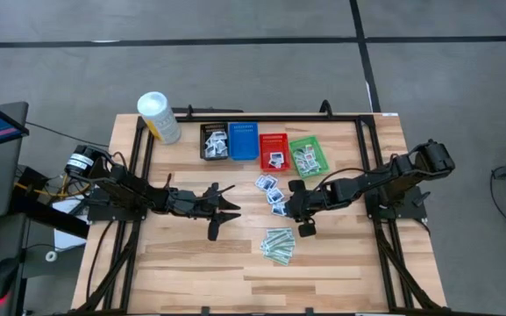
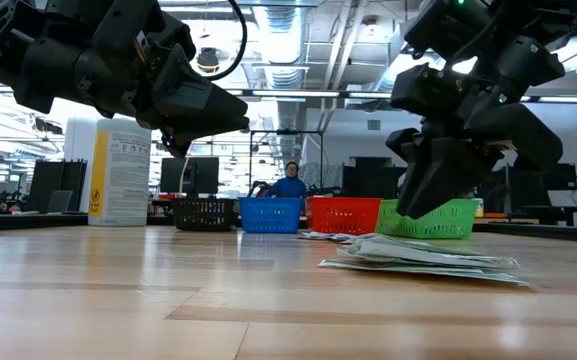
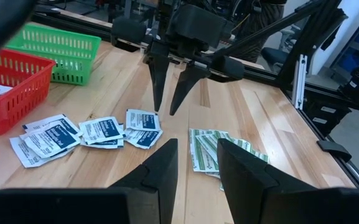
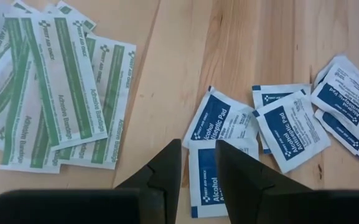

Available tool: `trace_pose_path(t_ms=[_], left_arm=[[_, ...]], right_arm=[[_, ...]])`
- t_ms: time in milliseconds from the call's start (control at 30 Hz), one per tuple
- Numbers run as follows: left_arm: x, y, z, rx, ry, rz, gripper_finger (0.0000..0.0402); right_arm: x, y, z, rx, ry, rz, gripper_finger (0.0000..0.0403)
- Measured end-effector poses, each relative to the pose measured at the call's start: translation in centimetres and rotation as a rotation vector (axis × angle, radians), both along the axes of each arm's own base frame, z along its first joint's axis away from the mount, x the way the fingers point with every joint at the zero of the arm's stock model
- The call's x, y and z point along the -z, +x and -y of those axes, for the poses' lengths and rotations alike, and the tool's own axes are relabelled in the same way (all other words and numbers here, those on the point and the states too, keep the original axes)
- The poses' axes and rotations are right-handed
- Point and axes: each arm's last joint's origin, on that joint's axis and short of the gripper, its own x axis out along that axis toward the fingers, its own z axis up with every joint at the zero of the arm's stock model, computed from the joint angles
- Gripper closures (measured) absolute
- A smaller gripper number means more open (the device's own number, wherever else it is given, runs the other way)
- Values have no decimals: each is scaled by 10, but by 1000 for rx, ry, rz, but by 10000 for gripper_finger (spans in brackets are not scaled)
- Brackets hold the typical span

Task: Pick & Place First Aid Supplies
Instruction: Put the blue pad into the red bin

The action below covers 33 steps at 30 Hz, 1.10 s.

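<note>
The right gripper (image 4: pixel 198 163) hovers, jaws parted, over the blue-print packets (image 4: pixel 254 134) loose on the worktop (image 1: pixel 191 254) — poised to pick one; the left gripper (image 1: pixel 222 211) waits nearby, released.

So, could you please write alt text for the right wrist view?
The right gripper, fingers slightly open, hovers over a blue-print alcohol pad packet on the wooden table. More alcohol pads lie spread on one side, and a pile of green-striped bandage strips on the other.
</note>
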Motion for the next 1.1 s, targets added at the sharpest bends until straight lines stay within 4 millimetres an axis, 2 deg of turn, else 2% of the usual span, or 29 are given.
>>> trace_pose_path(t_ms=[633, 1100], left_arm=[[0, 0, 0, 0, 0, 0, 289], [0, 0, 0, 0, -3, 0, 289]], right_arm=[[0, 0, 0, 15, 10, -2, 311], [1, 0, 13, 101, 37, -19, 311]])
